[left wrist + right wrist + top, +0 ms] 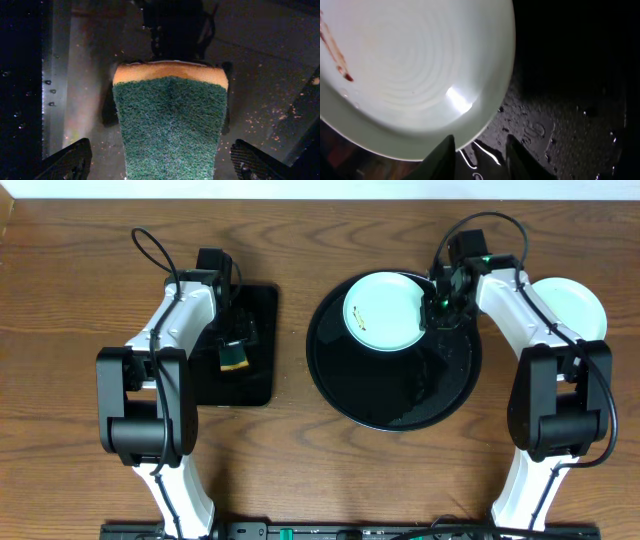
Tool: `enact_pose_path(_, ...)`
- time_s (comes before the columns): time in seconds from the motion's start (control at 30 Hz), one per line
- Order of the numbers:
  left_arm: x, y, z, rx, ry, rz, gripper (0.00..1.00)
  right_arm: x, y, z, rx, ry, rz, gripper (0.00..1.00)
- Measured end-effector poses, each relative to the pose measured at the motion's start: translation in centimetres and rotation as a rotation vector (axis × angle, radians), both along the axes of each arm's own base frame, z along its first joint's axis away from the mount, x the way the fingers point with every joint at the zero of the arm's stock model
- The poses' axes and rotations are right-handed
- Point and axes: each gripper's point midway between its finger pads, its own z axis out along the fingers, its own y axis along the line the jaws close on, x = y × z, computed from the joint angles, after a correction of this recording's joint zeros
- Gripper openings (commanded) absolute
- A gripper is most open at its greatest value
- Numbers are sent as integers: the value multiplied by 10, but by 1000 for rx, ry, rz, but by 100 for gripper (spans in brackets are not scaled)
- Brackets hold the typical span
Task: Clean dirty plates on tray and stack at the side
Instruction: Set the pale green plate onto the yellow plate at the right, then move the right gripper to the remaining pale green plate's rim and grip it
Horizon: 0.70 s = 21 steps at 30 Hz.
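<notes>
One plate (383,310) lies on the tray (390,395), toward its far side, and my right wrist view shows a brown smudge (337,57) across its face, so I judge it not yet cleaned. My right gripper (481,145) sits low at that plate's near-right rim with its jaws only narrowly apart. The wet tray shows in the gap between them, and I cannot see them clamped on the rim. My left gripper (160,167) hangs over the sponge (167,125), jaws spread wide to either side of it and not touching it. The sponge lies green side up on the small tray (262,310), well apart from the plate. To the right of the tray, on the table (60,300), a pale side plate (575,305) shows from under my right arm. I cannot tell whether it is one plate or a stack, nor whether it is clean. As I read it, at most part of the job is done. The smudged plate has to be wiped with the sponge, then carried off the tray and set on the side plate.
</notes>
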Motion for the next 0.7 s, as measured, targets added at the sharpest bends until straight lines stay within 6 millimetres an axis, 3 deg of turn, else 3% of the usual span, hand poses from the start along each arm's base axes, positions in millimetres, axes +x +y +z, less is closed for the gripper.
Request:
enact_pose_path(0.47, 0, 0, 0, 0, 0, 0, 89, -1, -1, -1, -5, 3, -1, 54)
enact_pose_path(0.7, 0, 0, 0, 0, -2, 0, 89, 0, -1, -1, -5, 0, -1, 56)
